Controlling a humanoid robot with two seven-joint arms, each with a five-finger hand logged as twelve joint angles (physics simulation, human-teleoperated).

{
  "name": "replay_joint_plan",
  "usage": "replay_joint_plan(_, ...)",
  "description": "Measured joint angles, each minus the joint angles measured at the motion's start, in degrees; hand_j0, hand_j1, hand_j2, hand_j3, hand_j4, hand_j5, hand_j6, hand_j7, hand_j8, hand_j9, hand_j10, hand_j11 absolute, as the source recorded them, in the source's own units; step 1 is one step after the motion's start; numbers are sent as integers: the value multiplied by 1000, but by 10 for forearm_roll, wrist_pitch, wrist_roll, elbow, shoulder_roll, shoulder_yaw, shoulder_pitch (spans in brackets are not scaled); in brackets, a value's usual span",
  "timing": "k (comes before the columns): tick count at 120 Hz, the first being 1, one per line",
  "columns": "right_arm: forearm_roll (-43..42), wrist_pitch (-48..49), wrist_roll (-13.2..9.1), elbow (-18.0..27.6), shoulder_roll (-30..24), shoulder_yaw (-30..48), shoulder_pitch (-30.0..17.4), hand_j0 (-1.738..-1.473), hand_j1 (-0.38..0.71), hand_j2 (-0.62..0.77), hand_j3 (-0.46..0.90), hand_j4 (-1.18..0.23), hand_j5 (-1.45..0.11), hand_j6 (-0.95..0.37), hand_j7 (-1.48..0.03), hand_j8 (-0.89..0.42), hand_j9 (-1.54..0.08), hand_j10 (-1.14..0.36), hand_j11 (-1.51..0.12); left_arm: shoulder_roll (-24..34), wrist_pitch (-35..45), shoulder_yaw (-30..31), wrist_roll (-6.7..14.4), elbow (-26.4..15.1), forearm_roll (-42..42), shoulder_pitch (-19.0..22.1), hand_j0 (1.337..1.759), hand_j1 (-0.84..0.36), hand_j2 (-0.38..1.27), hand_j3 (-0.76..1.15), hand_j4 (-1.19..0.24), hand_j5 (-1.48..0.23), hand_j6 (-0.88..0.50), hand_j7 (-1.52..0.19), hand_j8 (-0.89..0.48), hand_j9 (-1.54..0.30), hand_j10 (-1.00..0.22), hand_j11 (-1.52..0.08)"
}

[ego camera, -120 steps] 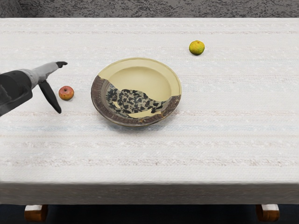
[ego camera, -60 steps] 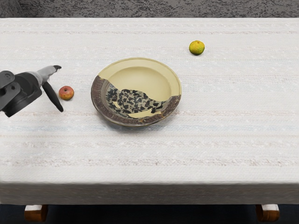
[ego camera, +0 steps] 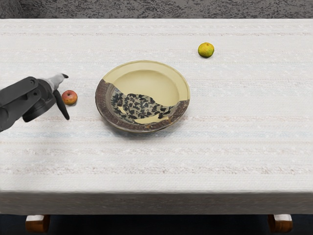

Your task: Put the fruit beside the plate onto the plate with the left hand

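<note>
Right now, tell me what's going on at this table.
The left hand has reached in from the left edge, its fingers spread on either side of a small red apple that sits on the table just left of the plate. The hand has not closed on the apple, and I cannot tell whether it touches it. A yellow-green fruit lies apart, behind and right of the plate.

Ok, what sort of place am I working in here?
Probably a simulated dining-style tabletop: a white-clothed table, a patterned plate, a red fruit beside it and a yellow-green fruit farther back.
</note>
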Motion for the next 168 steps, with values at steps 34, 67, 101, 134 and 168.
replay_joint_plan(34,0,0,0,0,0,0,0,-1658,-349,0,0,0,0,0,0,0,0,0,0,-18,0,2,0,11,-1,-13,1658,238,21,0,-97,-122,-98,-122,-98,-122,-96,-122)
replay_joint_plan(67,0,0,0,0,0,0,0,-1658,-349,0,0,0,0,0,0,0,0,0,0,-26,23,23,0,12,3,-25,1658,151,36,0,-170,-217,-171,-216,-170,-216,-169,-216)
replay_joint_plan(101,0,0,0,0,0,0,0,-1658,-349,0,0,0,0,0,0,0,0,0,0,-31,50,58,0,17,4,-24,1658,100,44,0,-212,-272,-214,-272,-213,-272,-212,-272)
replay_joint_plan(134,0,0,0,0,0,0,0,-1658,-349,0,0,0,0,0,0,0,0,0,0,-35,52,60,0,26,3,-22,1658,52,53,0,-253,-325,-254,-325,-254,-325,-252,-324)
replay_joint_plan(168,0,0,0,0,0,0,0,-1658,-349,0,0,0,0,0,0,0,0,0,0,-33,52,60,0,29,3,-21,1647,-17,107,58,-318,-410,-318,-410,-318,-410,-316,-411)
